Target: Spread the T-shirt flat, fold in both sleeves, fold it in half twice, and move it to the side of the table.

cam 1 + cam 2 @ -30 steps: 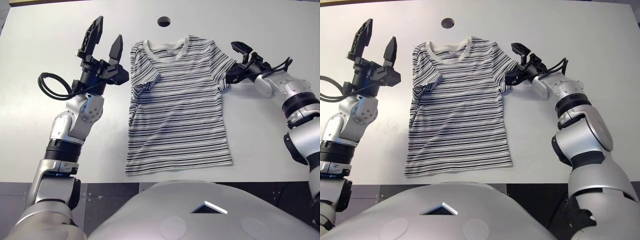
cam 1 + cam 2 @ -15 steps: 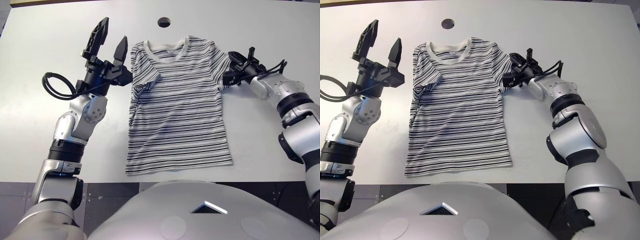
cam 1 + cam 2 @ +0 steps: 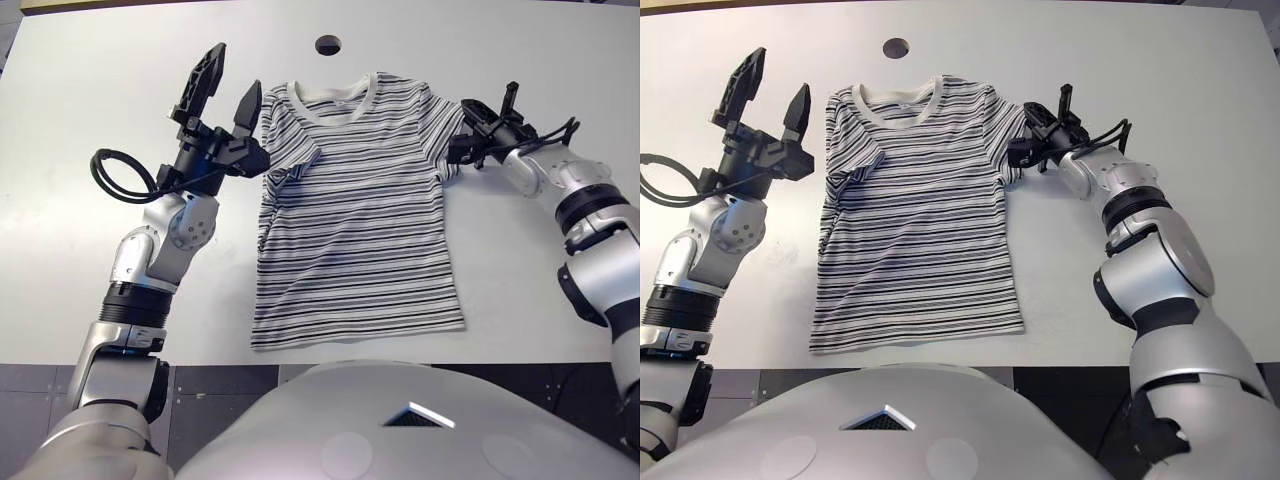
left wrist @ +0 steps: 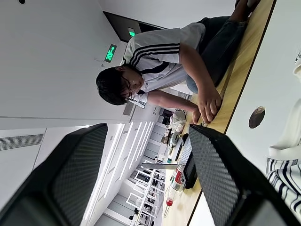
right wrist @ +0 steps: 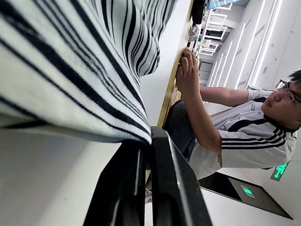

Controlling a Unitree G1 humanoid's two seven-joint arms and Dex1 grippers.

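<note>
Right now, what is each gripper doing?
Left gripper: open, holding nothing.
Right gripper: closed on the shirt sleeve.

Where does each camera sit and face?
Left eye view: on the head, facing forward and down at the T-shirt on the table; both arms show.
Right eye view: beside it, same scene.
Left wrist view: on the left wrist, facing past the table's far edge; the open left tool shows.
Right wrist view: on the right wrist, low along the sleeve; the right tool shows.
Both wrist views share the T-shirt.
</note>
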